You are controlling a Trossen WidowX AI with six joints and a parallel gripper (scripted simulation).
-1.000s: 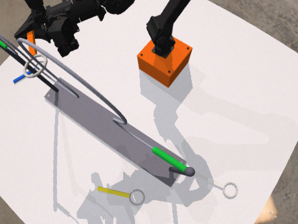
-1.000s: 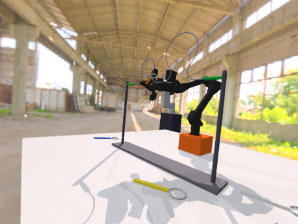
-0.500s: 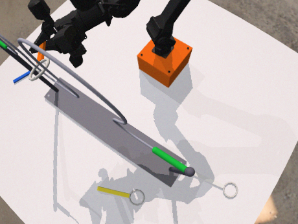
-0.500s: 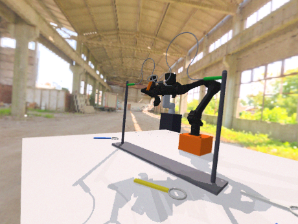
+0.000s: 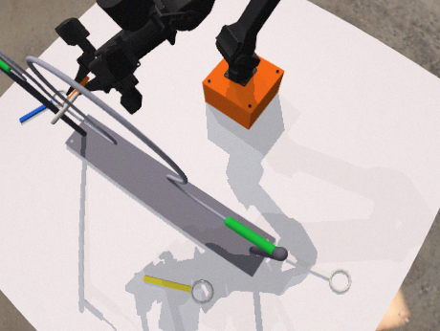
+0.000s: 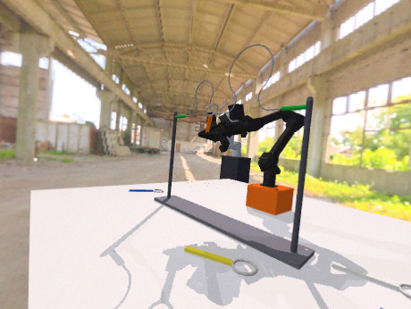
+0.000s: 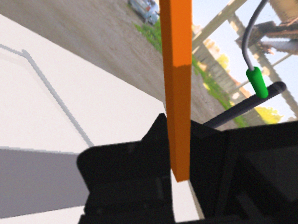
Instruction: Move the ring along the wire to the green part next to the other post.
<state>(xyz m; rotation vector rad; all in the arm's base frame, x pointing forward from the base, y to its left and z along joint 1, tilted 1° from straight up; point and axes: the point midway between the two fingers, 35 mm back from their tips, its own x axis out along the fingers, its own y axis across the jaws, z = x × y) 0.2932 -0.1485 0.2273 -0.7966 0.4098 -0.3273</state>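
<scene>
The orange handle (image 5: 79,88) (image 6: 209,122) (image 7: 177,45) is pinched between the fingers of my gripper (image 6: 206,132) (image 7: 166,117), which is shut on it. In the exterior view the handle stands nearly upright with the ring (image 6: 212,105) above it, by the small wire loop between the left green part (image 6: 180,116) (image 5: 4,65) (image 7: 257,82) and the tall loop. In the top view the ring (image 5: 64,111) shows nearly edge-on. The wire seems to run through it; touching cannot be told. The right green part (image 5: 251,235) (image 6: 293,107) is far away. The ring is outside the wrist view.
The tall grey wire loop (image 5: 115,107) (image 6: 273,62) rises beside the arm. The posts (image 6: 171,156) (image 6: 301,179) stand on the grey base plate (image 5: 143,177) (image 6: 232,223). Yellow (image 5: 167,283) (image 6: 207,255), blue (image 5: 33,113) (image 6: 143,190) and white (image 5: 321,273) ring tools lie on the table.
</scene>
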